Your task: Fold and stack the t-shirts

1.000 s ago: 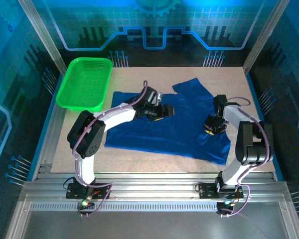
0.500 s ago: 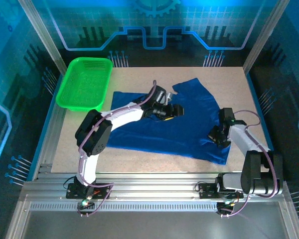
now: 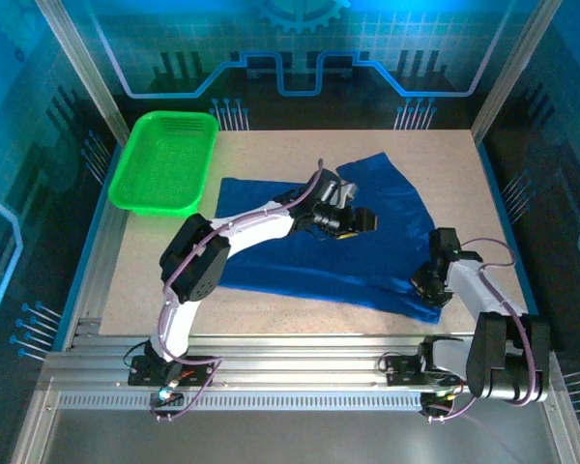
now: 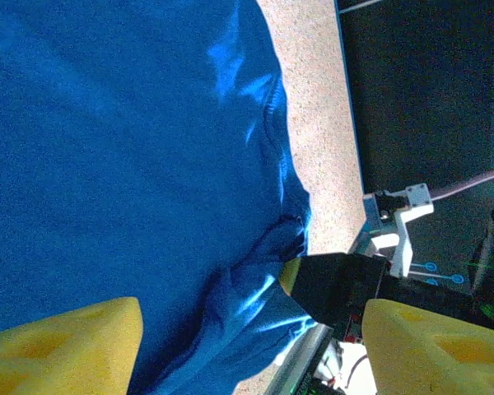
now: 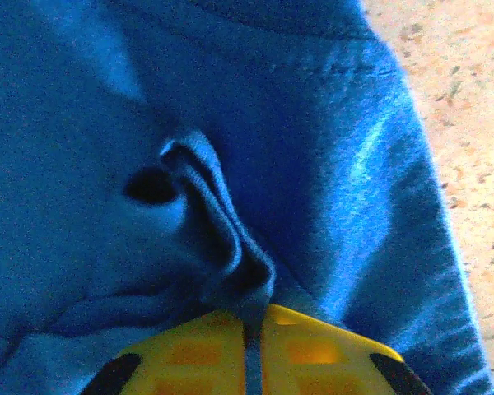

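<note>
The royal-blue t-shirt [image 3: 319, 261] lies spread across the middle of the table, plain side up, its chest print hidden. My left gripper [image 3: 360, 220] hovers over its upper middle. In the left wrist view the left gripper [image 4: 251, 329] is open, its yellow fingers [image 4: 62, 346] wide apart above the t-shirt [image 4: 123, 148]. My right gripper [image 3: 428, 287] sits at the shirt's near-right corner. In the right wrist view the right gripper [image 5: 253, 317] is shut on a raised fold of the t-shirt [image 5: 222, 239]. The cloth puckers around the pinch.
A green plastic basket [image 3: 164, 159] stands at the back left of the table. Bare tabletop [image 3: 271, 319] runs along the near edge, and more lies right of the shirt [image 3: 474, 193]. Metal frame posts border the table.
My left gripper has travelled right across the shirt. My right gripper has moved toward the near-right corner, dragging the pinched cloth with it.
</note>
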Robot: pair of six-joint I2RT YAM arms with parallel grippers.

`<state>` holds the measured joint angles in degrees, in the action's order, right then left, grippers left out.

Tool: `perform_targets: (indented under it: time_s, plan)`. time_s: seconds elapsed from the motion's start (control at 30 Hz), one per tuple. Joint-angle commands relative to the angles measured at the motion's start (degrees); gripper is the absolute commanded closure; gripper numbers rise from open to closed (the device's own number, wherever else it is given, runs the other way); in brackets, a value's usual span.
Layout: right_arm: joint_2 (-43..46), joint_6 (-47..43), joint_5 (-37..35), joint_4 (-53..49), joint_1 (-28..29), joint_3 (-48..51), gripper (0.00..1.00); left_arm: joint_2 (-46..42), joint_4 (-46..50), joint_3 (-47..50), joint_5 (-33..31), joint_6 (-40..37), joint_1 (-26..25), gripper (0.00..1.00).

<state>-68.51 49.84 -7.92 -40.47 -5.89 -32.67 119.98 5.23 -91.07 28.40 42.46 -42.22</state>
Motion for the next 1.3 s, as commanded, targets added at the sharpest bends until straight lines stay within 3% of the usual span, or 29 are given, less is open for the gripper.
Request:
perform_targets:
  time_s: [0.0,0.07,0.33,0.6,0.87,1.27]
  plan:
    - [1.9,0.4,-1.3,-2.9,-1.6,0.3,0.79,2.0,2.8,-3.9,2.8,-3.1,-1.6,0.28]
    - [3.8,0.0,-1.2,-3.6,-2.3,0.0,0.71,3.2,5.2,-5.9,3.3,-6.2,-2.7,0.28]
    - [10.2,-1.9,-1.0,-5.9,-7.0,-0.7,0.55,11.8,17.8,-19.4,1.5,-19.5,-7.8,0.30]
    - [9.9,-6.6,1.9,-6.3,-9.5,-2.2,0.42,20.4,25.3,-31.0,1.0,-24.9,-9.3,0.33]
    - [10.0,-7.1,3.5,-5.6,-10.1,-1.6,0.41,23.8,28.4,-34.9,-3.5,-27.1,-11.5,0.35]
    - [9.2,-7.3,4.2,-4.7,-10.3,0.1,0.41,25.6,26.8,-35.1,-1.8,-25.6,-14.3,0.40]
